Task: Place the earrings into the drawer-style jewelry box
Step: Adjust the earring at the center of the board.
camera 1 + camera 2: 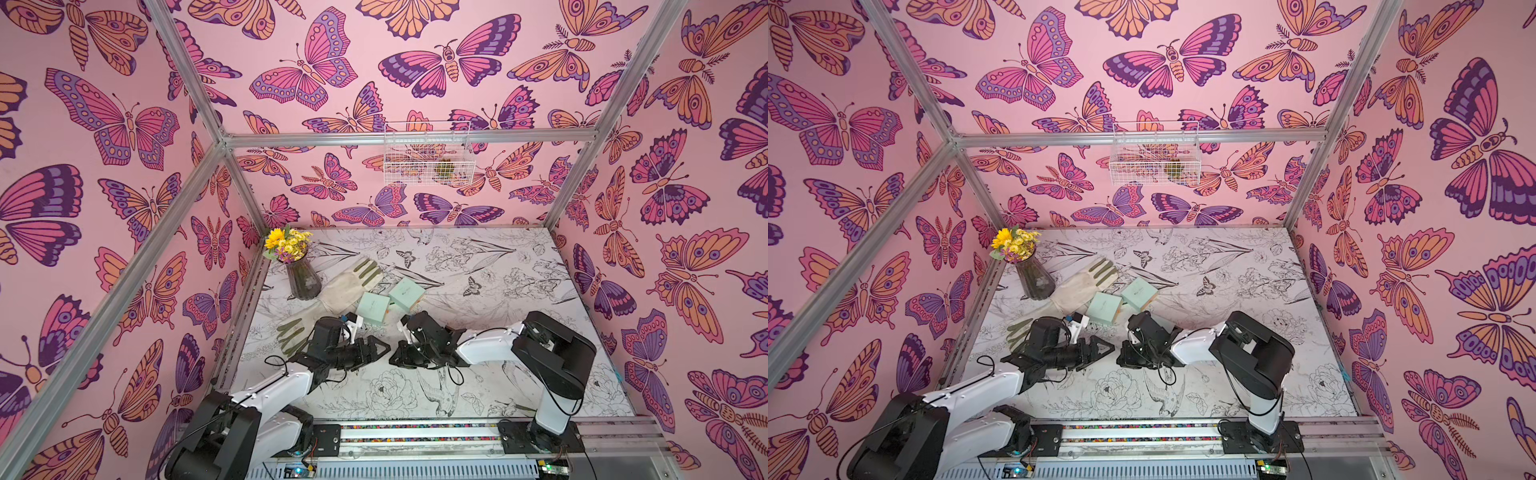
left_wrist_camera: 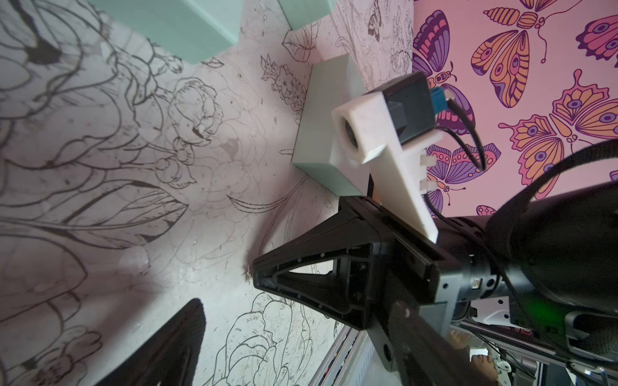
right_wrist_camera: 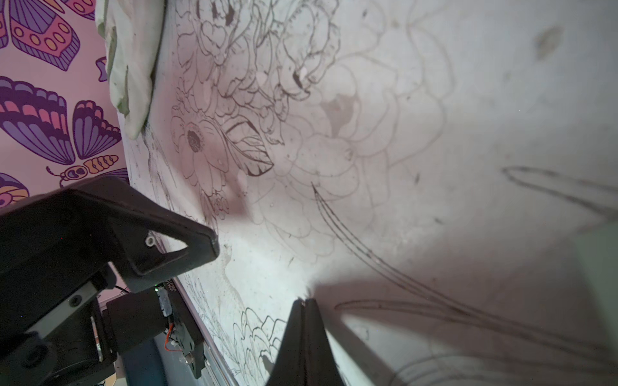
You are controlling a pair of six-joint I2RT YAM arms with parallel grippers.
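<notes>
Now the left tool (image 1: 384,350) is released, the right tool (image 3: 304,302) clenched, tips close over the counter (image 1: 498,266). Two boxes (image 1: 374,311) lie beyond.

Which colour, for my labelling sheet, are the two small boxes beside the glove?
Pale mint green, near box and far box alike; clearest in a top view.

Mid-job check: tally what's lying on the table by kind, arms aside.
mint-green boxes: 3 (one shows in the left wrist view, not in the top views)
gardening gloves: 2
vase of flowers: 1
earrings: 0 in view
Total: 6
</notes>
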